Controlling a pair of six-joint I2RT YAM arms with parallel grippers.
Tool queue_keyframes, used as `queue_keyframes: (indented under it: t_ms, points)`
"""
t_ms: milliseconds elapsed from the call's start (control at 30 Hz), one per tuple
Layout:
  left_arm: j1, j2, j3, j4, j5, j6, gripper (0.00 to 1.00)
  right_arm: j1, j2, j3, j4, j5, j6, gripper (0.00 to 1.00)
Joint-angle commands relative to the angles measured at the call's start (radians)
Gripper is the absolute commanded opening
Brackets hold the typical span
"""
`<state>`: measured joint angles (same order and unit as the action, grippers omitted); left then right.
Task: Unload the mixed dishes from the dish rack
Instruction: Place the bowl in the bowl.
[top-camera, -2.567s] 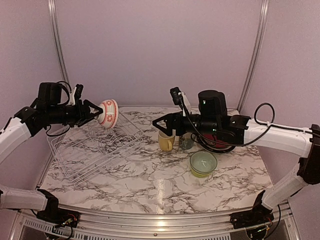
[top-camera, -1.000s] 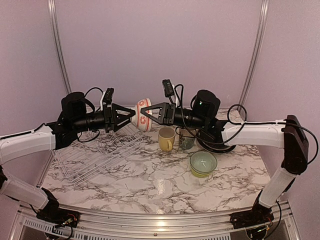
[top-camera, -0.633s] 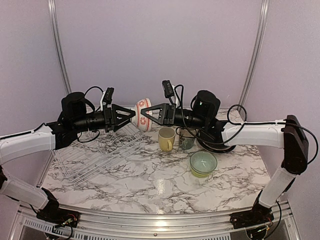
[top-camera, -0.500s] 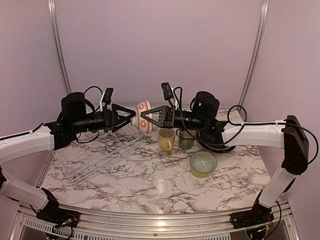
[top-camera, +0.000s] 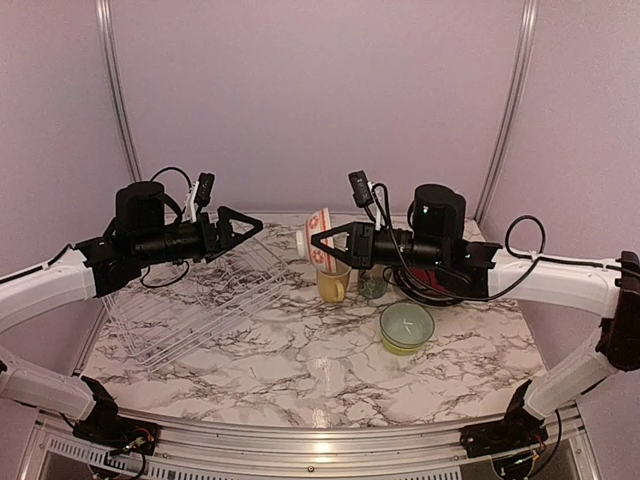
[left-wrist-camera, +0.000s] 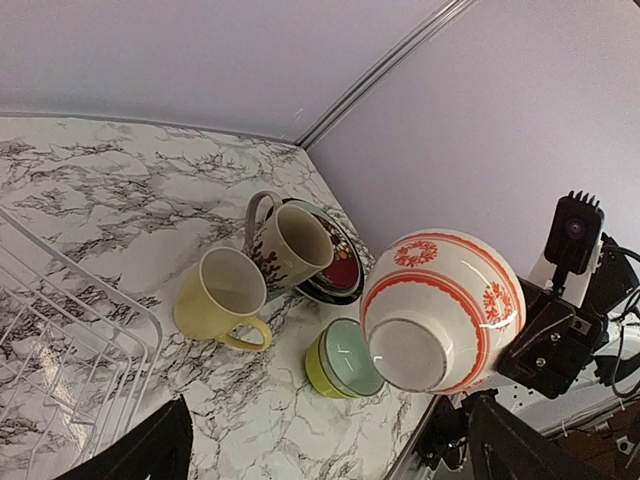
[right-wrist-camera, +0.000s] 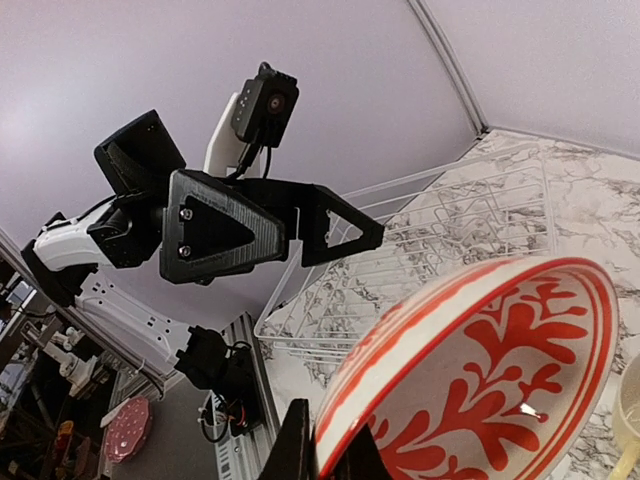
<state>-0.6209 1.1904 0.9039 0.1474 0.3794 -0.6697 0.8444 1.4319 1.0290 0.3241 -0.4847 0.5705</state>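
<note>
Marble table, lilac walls. The red-patterned bowl hangs on its side above the yellow mug, just right of the dish rack. The right gripper pinches its rim; the left gripper is spread wide and empty. Glazed ceramic: stiff, slick, breakable, likely to swing from an edge pinch. The right wrist view shows the pinch; the left wrist view shows the bowl's foot and the plates.

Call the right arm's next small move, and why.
Probably move the right gripper right, toward the green bowls, turning it downward: it is shut on the red-patterned bowl in midair, and the left gripper stands open, clear of it.
</note>
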Motion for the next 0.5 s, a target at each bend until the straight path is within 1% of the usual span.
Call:
queue_keyframes:
  t_ms: [0, 200, 267, 367, 467]
  points:
    - [-0.001, -0.015, 0.039, -0.075, -0.058, 0.047, 0.99, 0.001, -0.103, 0.012, -0.224, 0.175, -0.191, 0.00]
    - [0.000, 0.011, 0.064, -0.091, -0.067, 0.056, 0.99, 0.016, -0.150, 0.059, -0.565, 0.311, -0.364, 0.00]
    - [0.000, 0.021, 0.068, -0.089, -0.068, 0.058, 0.99, 0.038, -0.154, 0.083, -0.674, 0.386, -0.403, 0.00]
    - [0.000, 0.039, 0.075, -0.084, -0.065, 0.057, 0.99, 0.092, -0.145, 0.122, -0.824, 0.566, -0.437, 0.00]
    - [0.000, 0.062, 0.087, -0.079, -0.054, 0.053, 0.99, 0.127, -0.120, 0.165, -0.954, 0.654, -0.437, 0.00]
